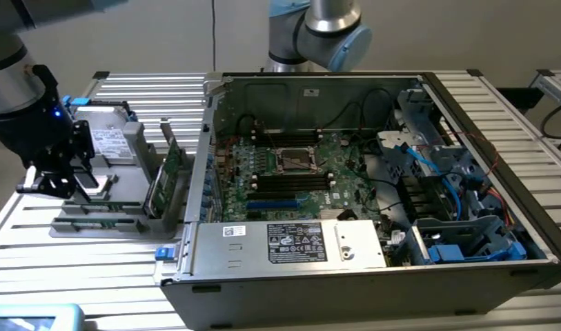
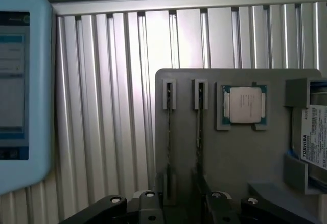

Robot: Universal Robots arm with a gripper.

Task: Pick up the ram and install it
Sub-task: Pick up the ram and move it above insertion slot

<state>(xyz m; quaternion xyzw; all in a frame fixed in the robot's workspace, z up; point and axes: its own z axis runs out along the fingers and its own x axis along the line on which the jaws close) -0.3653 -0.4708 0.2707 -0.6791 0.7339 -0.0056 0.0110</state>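
Green ram [image 1: 110, 205] near spread fingers [image 1: 82, 183]

The black gripper [image 1: 67, 185], plain grey tray [image 2: 240, 157] and silver ribbed table [image 1: 78, 276] are muted; a green motherboard [image 1: 345, 181] and bright blue cables [image 1: 426, 160] colour the dull grey computer case [image 1: 261, 289], and the silver processor [image 2: 244, 105] is edged in green.

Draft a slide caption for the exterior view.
Gripper hovers over the gray parts tray, close to the ram standing on edge in its slot, beside the open PC case.
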